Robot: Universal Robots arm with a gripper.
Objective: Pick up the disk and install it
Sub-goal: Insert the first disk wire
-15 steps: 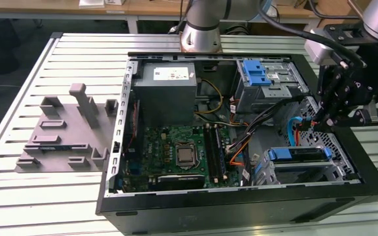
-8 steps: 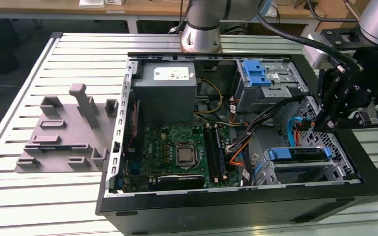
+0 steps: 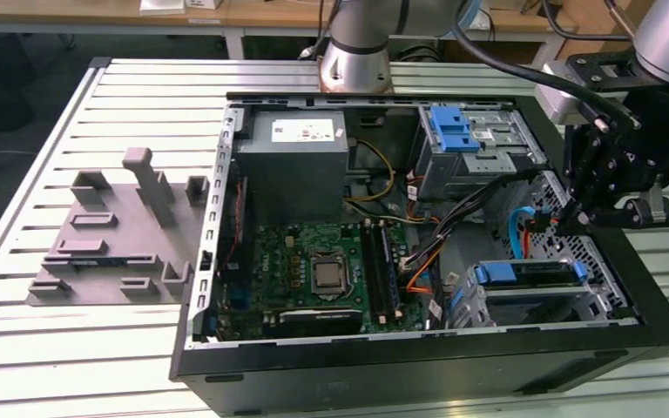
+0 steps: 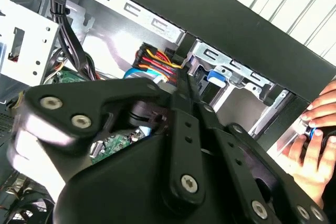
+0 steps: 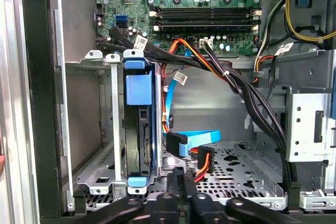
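1. We find the disk (image 5: 140, 129) seated on edge in its metal cage (image 5: 100, 124).
2. Our gripper (image 5: 181, 182) hangs beside it, fingers closed on the cables with black connectors.
3. We judge the disk stiff, dense, shock-sensitive; hold by its blue frame.

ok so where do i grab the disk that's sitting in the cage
Grip the disk by the blue carrier frame on its exposed edge, coming in through the open side of the case. It stands on edge between the metal cage walls, so its flat faces are likely blocked.
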